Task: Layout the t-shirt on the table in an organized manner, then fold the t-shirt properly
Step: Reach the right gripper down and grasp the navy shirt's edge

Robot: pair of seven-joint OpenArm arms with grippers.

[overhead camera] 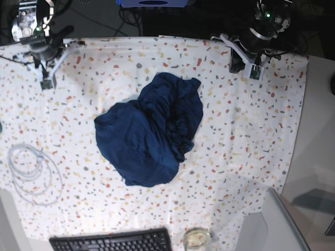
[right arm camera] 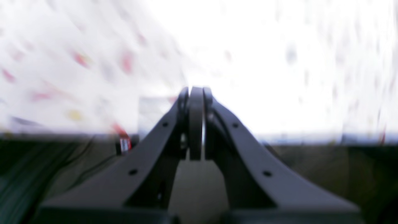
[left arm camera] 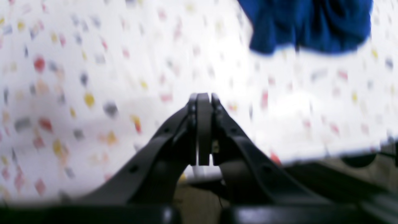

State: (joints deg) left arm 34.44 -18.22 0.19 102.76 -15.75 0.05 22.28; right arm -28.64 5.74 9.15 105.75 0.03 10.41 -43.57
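The dark navy t-shirt lies crumpled in a heap in the middle of the speckled white table. In the left wrist view a bunched part of the t-shirt shows at the upper right, well beyond my left gripper, whose jaws are pressed together with nothing between them. In the base view the left gripper hovers near the table's far right edge, apart from the cloth. My right gripper is also shut and empty. In the base view the right gripper sits at the far left corner, away from the shirt.
A coiled white cable lies at the table's left side. A black keyboard and a small glass jar sit at the near edge. A plain grey surface borders the right side.
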